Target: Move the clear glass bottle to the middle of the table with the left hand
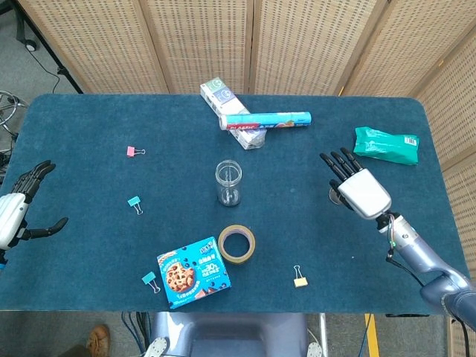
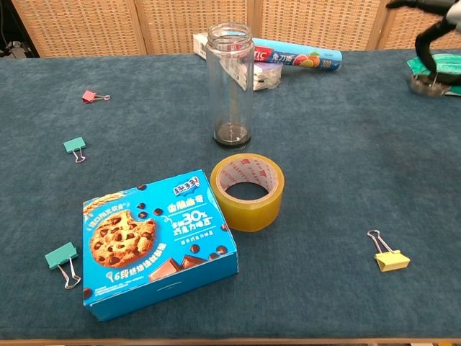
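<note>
Two hands show, the left holding nothing, the right a small round lid. The left hand (image 1: 16, 210) hangs at the left edge of the table (image 1: 82, 119), fingers spread and thumb out, well apart from everything on the cloth. The right hand (image 1: 360, 190) hovers over the right side with its fingers straight and fanned out; it holds the small round lid (image 1: 336, 198) up off the table, partly hidden, and in the chest view only the dark fingertips of this hand show at the top right corner above that lid (image 2: 426, 85). The clear glass bottle (image 1: 228, 182) stands upright and uncapped near the middle of the table, touched by neither hand. Just in front of it lies a roll of yellowish tape (image 1: 236, 243), and beside the tape a blue cookie box (image 1: 193, 272). Behind the bottle a tube of plastic wrap (image 1: 268, 120) rests across a white carton (image 1: 227, 106). A green packet (image 1: 386, 145) lies near the far right edge. Binder clips are scattered about: a pink one (image 1: 132, 152) and a teal one (image 1: 134, 202) to the left, another teal one (image 1: 149, 279) by the cookie box, and a yellow one (image 1: 300, 280) near the front edge.
</note>
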{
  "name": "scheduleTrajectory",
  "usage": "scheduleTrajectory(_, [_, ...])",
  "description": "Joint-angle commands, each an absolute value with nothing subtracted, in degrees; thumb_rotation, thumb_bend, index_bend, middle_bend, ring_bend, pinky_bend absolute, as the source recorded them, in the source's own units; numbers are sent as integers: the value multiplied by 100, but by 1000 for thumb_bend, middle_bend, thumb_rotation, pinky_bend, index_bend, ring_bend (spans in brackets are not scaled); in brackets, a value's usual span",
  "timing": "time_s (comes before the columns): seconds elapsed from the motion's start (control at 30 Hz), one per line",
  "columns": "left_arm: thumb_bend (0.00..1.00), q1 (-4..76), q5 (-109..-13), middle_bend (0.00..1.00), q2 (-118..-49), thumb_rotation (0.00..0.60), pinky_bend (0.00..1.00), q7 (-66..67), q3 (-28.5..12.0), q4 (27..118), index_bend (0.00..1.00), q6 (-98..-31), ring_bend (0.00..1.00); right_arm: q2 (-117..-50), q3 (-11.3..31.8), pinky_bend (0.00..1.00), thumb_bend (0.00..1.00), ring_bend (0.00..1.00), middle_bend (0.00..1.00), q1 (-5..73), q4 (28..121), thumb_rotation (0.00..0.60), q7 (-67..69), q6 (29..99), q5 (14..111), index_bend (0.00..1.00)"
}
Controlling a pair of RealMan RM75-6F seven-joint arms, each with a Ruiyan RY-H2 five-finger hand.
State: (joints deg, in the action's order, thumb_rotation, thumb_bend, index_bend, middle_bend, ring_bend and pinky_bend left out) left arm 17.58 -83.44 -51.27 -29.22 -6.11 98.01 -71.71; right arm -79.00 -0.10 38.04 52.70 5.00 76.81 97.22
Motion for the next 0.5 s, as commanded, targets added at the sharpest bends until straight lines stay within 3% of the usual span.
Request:
scheduleTrajectory(0.03, [253,1757,-8351,0,-5104,600,0,-2933,-614,9815,0,-7173,0,-7159,334,0,470,0,6,3881,6310,600,64,7923,9632,641])
scheduleTrajectory(0.23, [253,1757,-8265,0,-5051,600,0,-2710,-621,9914,0,-7140,0,-6277,1015,0,469,0,5,4303,7986,600,-663,7532,9262,642])
scheduleTrajectory(0.5, [252,1730,-8148,0,-4997,600,0,-2557,-637,10008,0,-7130,0,-6157,1585,0,469,0,0,4848,8947,600,-1368,6713,8601,642])
